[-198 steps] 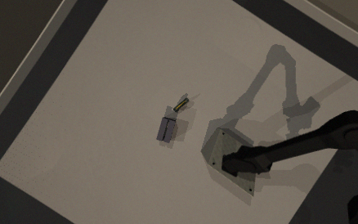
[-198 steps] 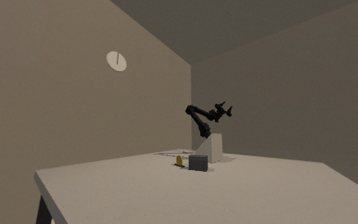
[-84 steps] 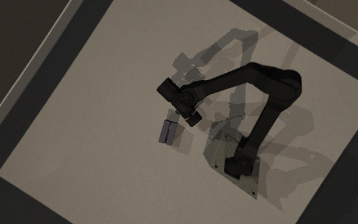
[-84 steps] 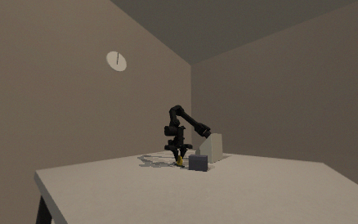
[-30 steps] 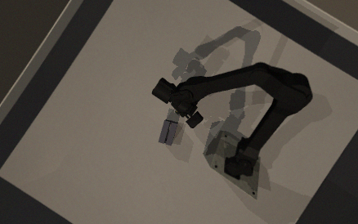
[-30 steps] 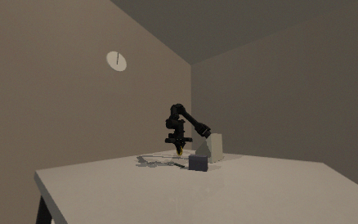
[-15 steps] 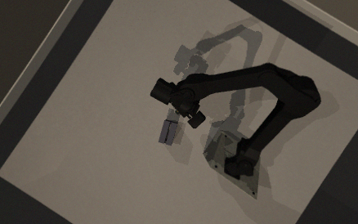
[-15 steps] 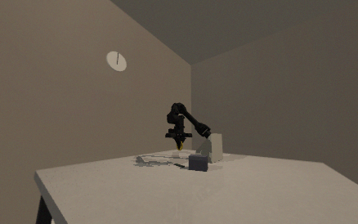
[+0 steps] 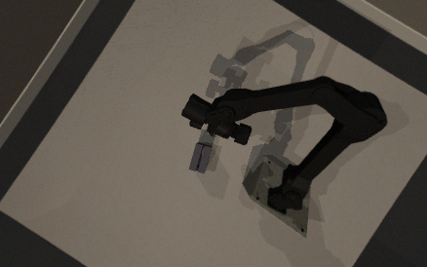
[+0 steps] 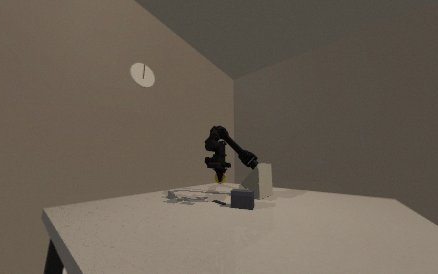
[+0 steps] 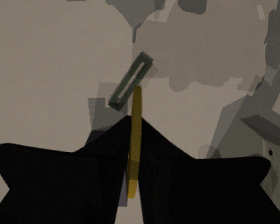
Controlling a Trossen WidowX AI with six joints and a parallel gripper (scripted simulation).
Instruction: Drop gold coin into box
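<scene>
The gold coin [image 11: 136,107] [image 10: 224,179] is gripped on edge, upright, between my fingers. My gripper [image 11: 133,121] [image 10: 220,180] is shut on it and holds it above the table. In the top view the arm's wrist hides the fingers and coin. The dark-green holder [image 11: 147,58] [image 10: 219,202] lies empty on the table below, turned at an angle to the coin in the wrist view. The closed grey box [image 9: 194,158] [image 10: 242,199] stands nearby, its dark slot running along its lid. In the wrist view my fingers hide most of the box.
The arm's base stands on a pale angular block [image 9: 293,219] [image 10: 265,181], to the right of the box in the top view. Shadows of the arm fall across the pale table [image 9: 98,146] [image 10: 326,230]. A dark border surrounds the pale surface in the top view.
</scene>
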